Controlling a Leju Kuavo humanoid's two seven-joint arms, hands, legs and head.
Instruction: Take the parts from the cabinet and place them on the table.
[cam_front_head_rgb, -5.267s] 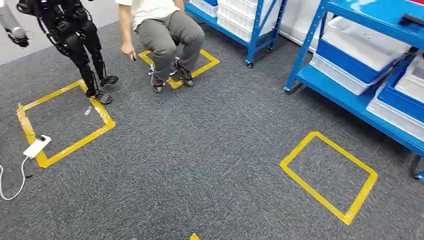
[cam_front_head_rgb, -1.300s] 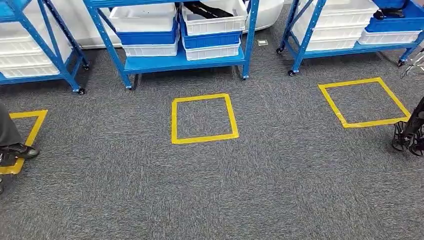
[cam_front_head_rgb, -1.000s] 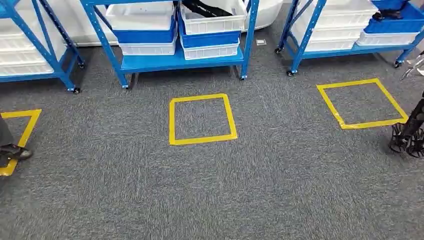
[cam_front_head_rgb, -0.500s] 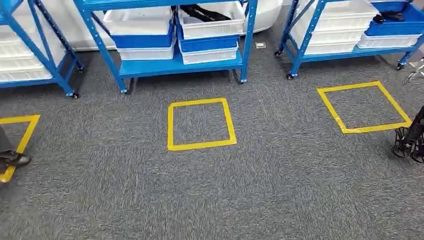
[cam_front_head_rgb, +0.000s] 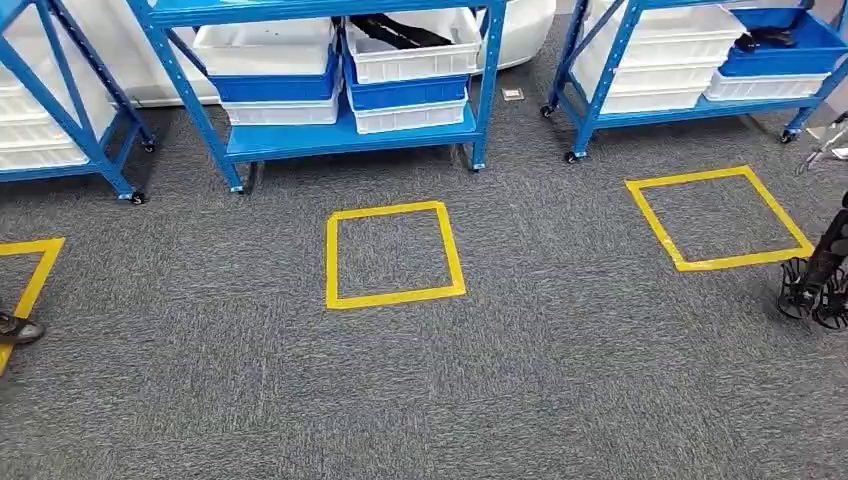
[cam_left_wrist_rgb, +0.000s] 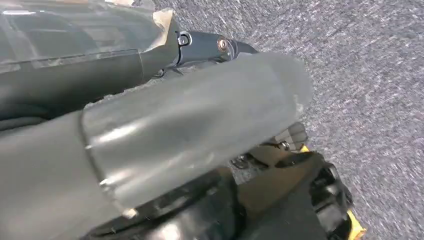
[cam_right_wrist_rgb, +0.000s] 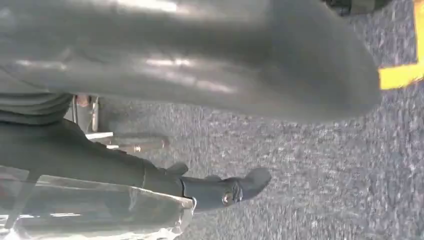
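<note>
Black parts lie in a white bin on the middle blue cabinet rack, far ahead across the carpet. More dark parts sit in a blue bin on the right rack. My left hand hangs beside my body over the carpet, thick grey thumb and dark fingers apart, holding nothing. My right hand hangs the same way, one dark finger stretched out, with nothing in it.
A yellow taped square marks the carpet before the middle rack, another lies to the right. A third rack stands at left. A person's shoe is at the left edge, another robot's foot at the right.
The camera has turned from a seated person and another robot to face the racks. Over the last second the whole picture slid slightly left and down.
</note>
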